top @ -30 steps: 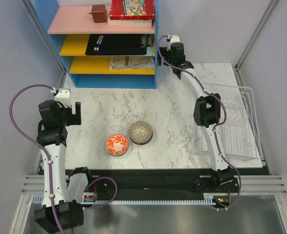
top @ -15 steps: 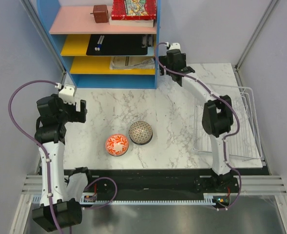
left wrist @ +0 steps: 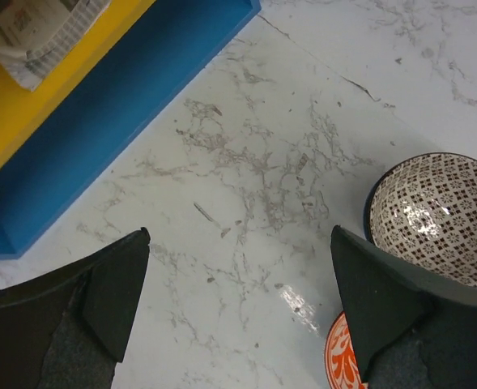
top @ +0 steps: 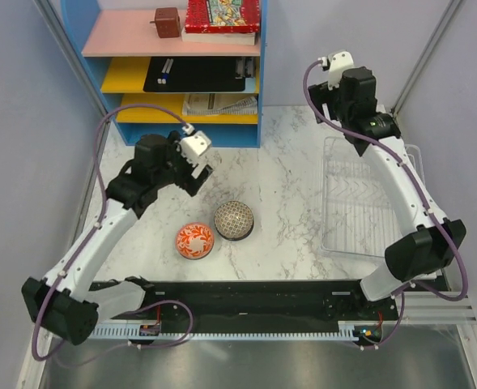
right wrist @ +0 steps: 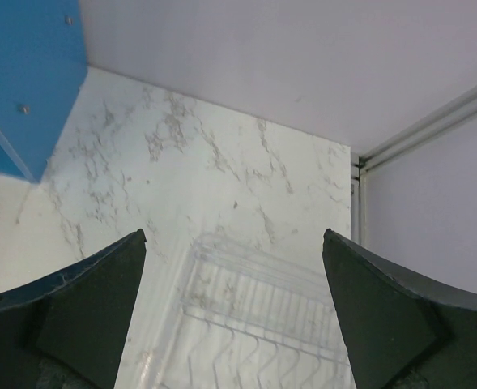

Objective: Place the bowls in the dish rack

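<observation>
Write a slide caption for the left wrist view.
Open left fingers over the table, mesh bowl and orange bowl right, blue shelf upper left.

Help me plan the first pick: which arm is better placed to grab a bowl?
Left. The left end effector hovers open beyond the brown-patterned bowl and orange bowl, both showing in its wrist view. The right end effector is at the far end of the dish rack, seeing no bowl.

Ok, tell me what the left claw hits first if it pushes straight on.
The left claw would probably meet bare table first; the mesh bowl lies off to the side, though depth is hard to judge.
</observation>
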Tool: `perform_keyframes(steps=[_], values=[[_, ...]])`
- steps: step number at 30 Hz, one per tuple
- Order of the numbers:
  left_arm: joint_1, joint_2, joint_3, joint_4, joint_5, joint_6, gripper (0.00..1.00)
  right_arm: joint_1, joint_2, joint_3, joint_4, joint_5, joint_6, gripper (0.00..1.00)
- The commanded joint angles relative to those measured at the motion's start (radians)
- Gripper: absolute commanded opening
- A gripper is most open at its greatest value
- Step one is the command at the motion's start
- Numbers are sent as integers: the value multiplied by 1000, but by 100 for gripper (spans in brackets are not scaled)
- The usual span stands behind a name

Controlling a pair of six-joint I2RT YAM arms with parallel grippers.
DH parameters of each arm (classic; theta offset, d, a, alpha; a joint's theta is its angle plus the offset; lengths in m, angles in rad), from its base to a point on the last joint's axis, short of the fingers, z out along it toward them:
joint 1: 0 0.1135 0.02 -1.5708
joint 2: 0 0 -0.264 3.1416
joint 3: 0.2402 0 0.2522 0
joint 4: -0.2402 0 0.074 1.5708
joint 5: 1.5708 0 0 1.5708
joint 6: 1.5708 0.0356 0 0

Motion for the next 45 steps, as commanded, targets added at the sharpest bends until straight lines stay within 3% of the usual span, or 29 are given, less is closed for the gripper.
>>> perform_keyframes(steps=[1,9,15,22,25,32,36,45], values=[[-192,154,115,155,-214,174,100,-53,-65,-54,-177,-81,-127,97],[-382,475,359,285,-338,417,100,-138,-174,-87,-277,-103,-185,97],[-460,660,437,488,-394,670,100,-254,-220,-81,-344,-112,-253,97],[-505,890,578,684,-377,951,100,-419,-235,-87,-384,-238,-250,98],[-501,1045,709,784,-389,1066,100,-448,-255,-113,-384,-266,-241,97],[-427,1334,1084,784,-417,1198,100,-475,-318,-189,-384,-335,-233,97],[-379,1378,1095,838,-429,1296,100,-478,-347,-222,-376,-344,-232,97],[-261,1420,1118,847,-446,1362,100,-480,-373,-236,-350,-413,-181,97]])
